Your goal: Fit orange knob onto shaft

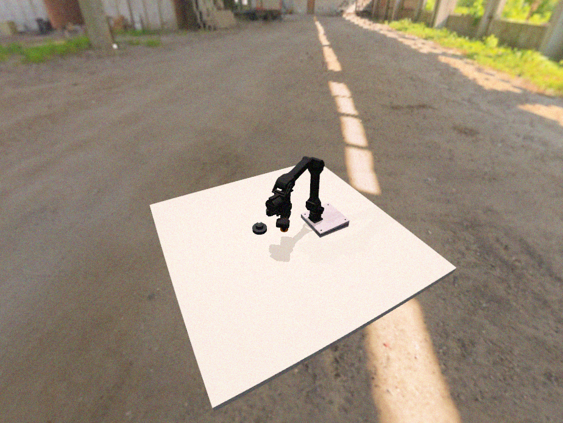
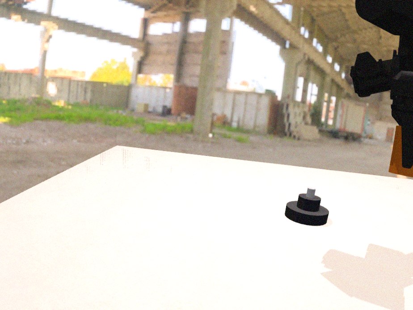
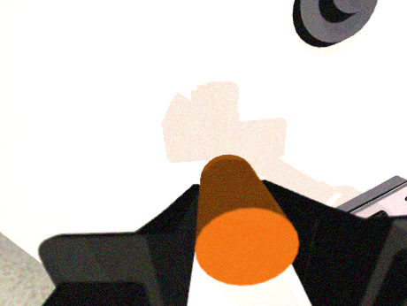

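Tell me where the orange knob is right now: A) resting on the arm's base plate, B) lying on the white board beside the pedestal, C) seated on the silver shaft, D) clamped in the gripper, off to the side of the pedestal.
D: the wrist view shows the orange knob clamped in the gripper, while the pedestal stands apart with its silver shaft bare.

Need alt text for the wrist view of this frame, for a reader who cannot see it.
The gripper is shut on the orange knob, whose flat round end faces the camera above a white table. The dark round pedestal sits apart at the top right edge, partly cut off. The arm's shadow lies on the table between them.
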Controlling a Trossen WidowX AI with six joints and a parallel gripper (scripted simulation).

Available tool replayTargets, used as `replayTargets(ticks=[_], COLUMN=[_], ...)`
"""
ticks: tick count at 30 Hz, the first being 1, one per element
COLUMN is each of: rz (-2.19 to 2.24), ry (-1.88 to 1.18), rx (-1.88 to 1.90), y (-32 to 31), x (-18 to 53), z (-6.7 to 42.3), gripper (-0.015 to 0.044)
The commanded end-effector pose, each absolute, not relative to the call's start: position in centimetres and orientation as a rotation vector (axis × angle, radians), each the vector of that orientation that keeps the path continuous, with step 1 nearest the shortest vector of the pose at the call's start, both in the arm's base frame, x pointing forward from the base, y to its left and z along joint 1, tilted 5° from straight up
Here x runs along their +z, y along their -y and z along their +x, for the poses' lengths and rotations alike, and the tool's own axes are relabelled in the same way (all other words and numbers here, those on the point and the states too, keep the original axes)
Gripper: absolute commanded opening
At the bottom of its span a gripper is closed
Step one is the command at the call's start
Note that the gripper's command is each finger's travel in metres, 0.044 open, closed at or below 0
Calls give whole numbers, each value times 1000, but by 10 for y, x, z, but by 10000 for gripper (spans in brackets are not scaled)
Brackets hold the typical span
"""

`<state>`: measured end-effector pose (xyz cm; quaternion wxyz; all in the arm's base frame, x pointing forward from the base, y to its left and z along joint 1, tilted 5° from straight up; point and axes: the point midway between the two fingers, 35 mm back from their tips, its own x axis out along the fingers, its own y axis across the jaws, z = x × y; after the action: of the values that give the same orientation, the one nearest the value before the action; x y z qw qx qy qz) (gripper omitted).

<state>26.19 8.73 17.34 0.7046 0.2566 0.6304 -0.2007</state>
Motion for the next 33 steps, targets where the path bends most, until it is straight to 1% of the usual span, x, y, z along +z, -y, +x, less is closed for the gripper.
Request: replayTargets(ticks=[1, 29, 33], rz=[537, 528, 528], ry=[-1411, -1406, -1406], rx=[-488, -504, -505], y=[-89, -93, -94], x=[168, 44, 37], z=[265, 290, 291], gripper=[0, 0, 0])
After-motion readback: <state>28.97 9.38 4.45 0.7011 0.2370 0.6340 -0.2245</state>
